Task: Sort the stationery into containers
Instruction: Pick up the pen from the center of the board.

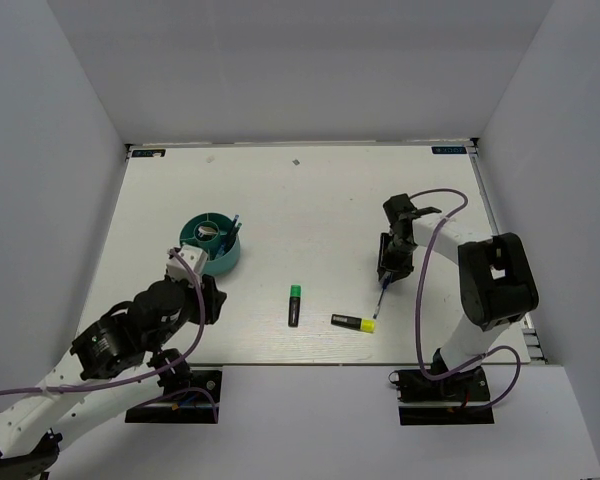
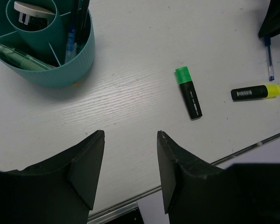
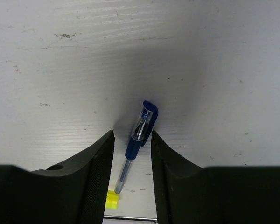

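Observation:
The round teal organiser (image 1: 210, 245) stands left of centre; in the left wrist view (image 2: 60, 74) it holds a pink-white piece, a mint-green piece and dark pens. A green-black highlighter (image 1: 294, 304) (image 2: 189, 92) and a yellow-black highlighter (image 1: 353, 322) (image 2: 255, 92) lie near the front edge. The slim blue pen (image 1: 379, 300) (image 3: 141, 128) lies on the table between my right gripper's (image 3: 132, 134) open jaws, which straddle its cap; the right gripper also shows in the top view (image 1: 388, 268). My left gripper (image 2: 129, 135) (image 1: 212, 298) is open and empty, in front of the organiser.
White walls enclose the table at the left, back and right. The table's front edge (image 2: 252, 147) runs just beyond the highlighters. The yellow highlighter's tip (image 3: 112, 199) lies just past the pen's point.

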Robot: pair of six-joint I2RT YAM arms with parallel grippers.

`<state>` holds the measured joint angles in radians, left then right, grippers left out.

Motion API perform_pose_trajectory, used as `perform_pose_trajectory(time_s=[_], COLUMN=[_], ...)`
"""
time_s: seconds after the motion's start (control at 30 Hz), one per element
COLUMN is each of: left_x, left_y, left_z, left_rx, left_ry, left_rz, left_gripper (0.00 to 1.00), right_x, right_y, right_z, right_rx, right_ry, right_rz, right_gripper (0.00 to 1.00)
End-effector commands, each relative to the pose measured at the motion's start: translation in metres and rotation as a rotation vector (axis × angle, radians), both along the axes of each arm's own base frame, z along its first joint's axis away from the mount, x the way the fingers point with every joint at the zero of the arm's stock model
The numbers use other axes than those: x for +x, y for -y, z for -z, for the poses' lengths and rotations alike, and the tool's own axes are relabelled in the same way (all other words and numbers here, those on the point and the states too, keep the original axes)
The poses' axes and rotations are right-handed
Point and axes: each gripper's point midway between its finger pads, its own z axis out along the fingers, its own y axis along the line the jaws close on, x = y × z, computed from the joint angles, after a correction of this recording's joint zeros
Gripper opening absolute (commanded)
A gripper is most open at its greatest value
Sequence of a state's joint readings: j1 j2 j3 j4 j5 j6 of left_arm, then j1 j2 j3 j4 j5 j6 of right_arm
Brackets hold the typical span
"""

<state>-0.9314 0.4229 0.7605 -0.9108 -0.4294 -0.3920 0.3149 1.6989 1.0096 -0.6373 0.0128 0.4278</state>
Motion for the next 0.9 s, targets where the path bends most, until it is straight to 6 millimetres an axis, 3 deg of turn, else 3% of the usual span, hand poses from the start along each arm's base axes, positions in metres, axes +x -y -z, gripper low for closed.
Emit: perform_pose_trajectory(time_s=[0.0,0.2,0.23,0.4,0.5,0.57,0.6,0.67,0.87], left_x=[-0.001,-0.003,-0.003,-0.004,-0.003,-0.003,-0.003,-0.001,0.002], left_y=[-0.009,-0.018,-0.019,-0.024,-0.027,-0.029,-0.030,-0.031,-0.034], left_z=[-0.004,-0.010,-0.009,-0.010,-0.014,-0.017,-0.018,-0.022,-0.028], left_rx=[0.004,0.002,0.004,0.009,0.020,0.024,0.026,0.028,0.025], left_ry=[0.008,0.029,0.029,0.035,0.044,0.048,0.052,0.059,0.076], left_rz=[-0.027,-0.043,-0.045,-0.057,-0.065,-0.070,-0.075,-0.082,-0.105], left_gripper=[0.59,0.59,0.59,0.58,0.58,0.58,0.58,0.58,0.58], right_x=[0.002,-0.011,-0.012,0.007,0.037,0.070,0.073,0.107,0.163], right_y=[0.005,0.010,0.009,-0.008,-0.027,-0.044,-0.053,-0.074,-0.150], right_z=[0.007,0.023,0.023,0.010,-0.012,-0.043,-0.048,-0.089,-0.182], right_rx=[-0.064,-0.089,-0.086,-0.011,0.067,0.118,0.147,0.209,0.355], right_ry=[-0.020,-0.081,-0.084,-0.034,0.073,0.174,0.180,0.299,0.595], right_rz=[0.029,0.021,0.020,-0.027,-0.099,-0.143,-0.198,-0.252,-0.523], right_gripper=[0.41,0.22,0.14,0.00,0.00,0.00,0.00,0.00,0.00])
